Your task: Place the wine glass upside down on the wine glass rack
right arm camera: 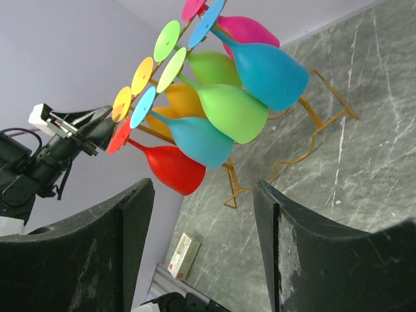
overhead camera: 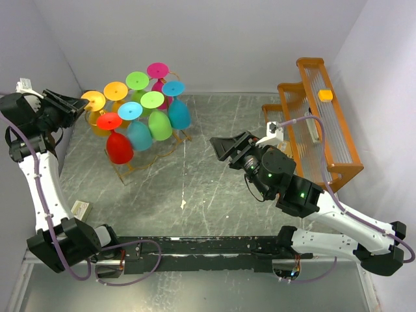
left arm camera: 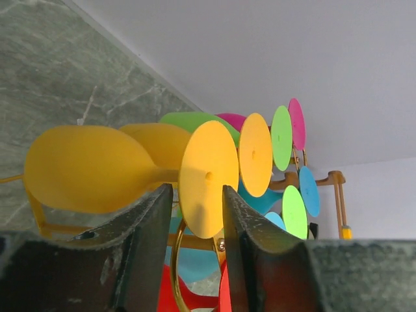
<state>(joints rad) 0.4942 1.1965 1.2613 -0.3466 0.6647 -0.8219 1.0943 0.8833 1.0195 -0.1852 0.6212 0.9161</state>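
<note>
My wine glass (left arm camera: 84, 169) hangs inverted on the wine glass rack (right arm camera: 333, 94) — left fingers (left arm camera: 146, 247) parted around its foot, right fingers (right arm camera: 97, 260) wide, empty — I judge only retreat remains.

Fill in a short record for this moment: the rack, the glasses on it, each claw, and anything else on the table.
rack: wine glass rack, far left of the table
glasses hung: eight, all bowl-down
nearest glass: yellow glass, at the rack's left end
left claw: open, fingers either side of the yellow glass's foot, not pinching
right claw: open, empty, mid-table, facing the rack
other: wooden rack, far right
</note>
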